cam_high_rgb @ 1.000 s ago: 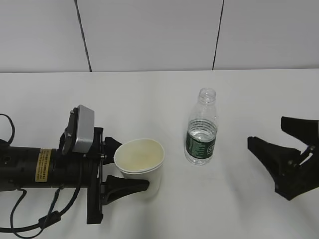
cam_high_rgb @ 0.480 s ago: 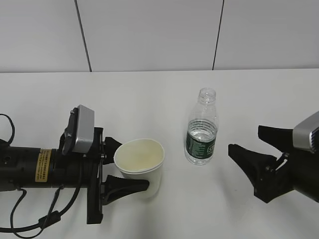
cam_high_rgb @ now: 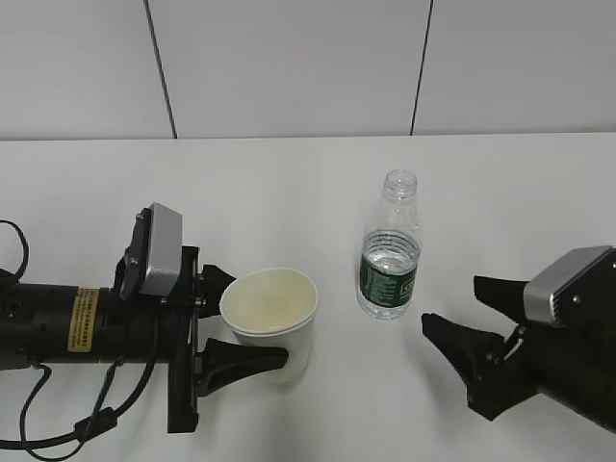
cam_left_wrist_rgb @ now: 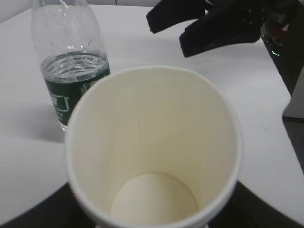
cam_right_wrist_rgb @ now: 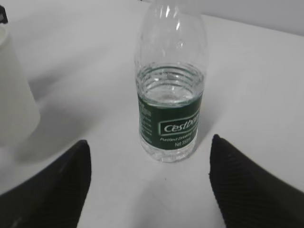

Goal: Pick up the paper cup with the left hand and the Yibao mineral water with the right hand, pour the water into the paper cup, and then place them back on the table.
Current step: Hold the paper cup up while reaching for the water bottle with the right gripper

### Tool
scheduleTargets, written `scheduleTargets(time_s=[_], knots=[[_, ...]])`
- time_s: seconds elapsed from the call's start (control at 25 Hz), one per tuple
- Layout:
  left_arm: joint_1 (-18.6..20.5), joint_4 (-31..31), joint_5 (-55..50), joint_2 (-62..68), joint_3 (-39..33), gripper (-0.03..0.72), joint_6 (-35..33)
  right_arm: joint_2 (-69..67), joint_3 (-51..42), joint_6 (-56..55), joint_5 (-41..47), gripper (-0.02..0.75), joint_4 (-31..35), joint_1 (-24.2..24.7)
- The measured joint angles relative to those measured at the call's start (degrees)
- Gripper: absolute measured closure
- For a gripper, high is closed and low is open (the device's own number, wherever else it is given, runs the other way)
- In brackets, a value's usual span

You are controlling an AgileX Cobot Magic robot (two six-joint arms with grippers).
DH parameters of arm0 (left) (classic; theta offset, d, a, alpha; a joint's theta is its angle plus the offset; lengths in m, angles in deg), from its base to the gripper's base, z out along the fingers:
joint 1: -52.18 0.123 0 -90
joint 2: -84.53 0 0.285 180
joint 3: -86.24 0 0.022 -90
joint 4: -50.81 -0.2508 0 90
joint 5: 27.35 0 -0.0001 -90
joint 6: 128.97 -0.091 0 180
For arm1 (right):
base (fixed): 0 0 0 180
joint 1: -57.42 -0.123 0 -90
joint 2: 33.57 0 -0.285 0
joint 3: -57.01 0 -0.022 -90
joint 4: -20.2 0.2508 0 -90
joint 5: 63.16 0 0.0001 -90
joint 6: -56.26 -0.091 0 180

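Exterior view: your left hand [cam_high_rgb: 236, 322] lies low at the near left with the paper cup [cam_high_rgb: 271, 321] between its two fingers, which sit at the cup's sides; the rim looks slightly squeezed out of round, so the grip appears closed on it. The Yibao mineral water [cam_high_rgb: 390, 247] stands upright on the table [cam_high_rgb: 289, 183] just right of the cup, apart from it. Your right hand [cam_high_rgb: 472, 332] sits at the near right with its fingers spread wide and nothing between them, pointing at the bottle.

Left wrist view: you look straight down into the empty cup [cam_left_wrist_rgb: 154, 147]; the bottle [cam_left_wrist_rgb: 69, 57] is beyond on the left. Thin paper will crush easily (grip lightly, mid-wall).

Right wrist view: the bottle [cam_right_wrist_rgb: 171, 80] stands centred between the two black finger tips, which are well apart from it on both sides. Water reaches only to about the top of the green label, so judge it light and bottom-heavy. Ribbed plastic is thin and will dent; take it at the label band, since it is capless.
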Motion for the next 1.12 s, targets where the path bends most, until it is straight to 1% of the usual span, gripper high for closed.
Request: scheduleTargets(time_s=[0.2, 1.12], knots=[[0.0, 0.0, 0.0, 0.0, 0.0, 0.257, 0.0, -1.9, 0.0, 0.5, -0.1, 0.165, -0.2, 0.0], [0.0, 0.0, 0.0, 0.0, 0.0, 0.258, 0.0, -1.9, 0.0, 0.8, -0.3, 0.166, -0.2, 0.0]])
